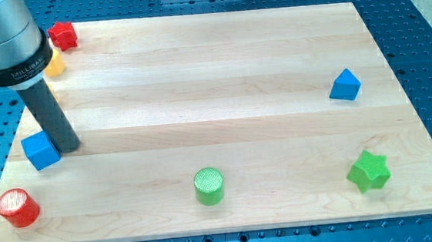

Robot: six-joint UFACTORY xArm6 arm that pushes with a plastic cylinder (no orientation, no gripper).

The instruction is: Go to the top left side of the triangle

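Blue triangle is sitting near the tabletop's right edge, in its upper half. My tip is resting far off by the left edge, touching the blue cube; no pincer is fitted, so nothing is being grasped. Judging the move: I should be sliding right across the bare middle, staying above the green cylinder, stopping just up-left of the triangle without nudging it.

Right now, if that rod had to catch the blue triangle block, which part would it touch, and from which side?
I have no fingers, so I can only push it. I'd likely meet the blue triangle on its upper left sloping face, coming from the view's top left. My tip is far off at the view's left, beside the blue cube.
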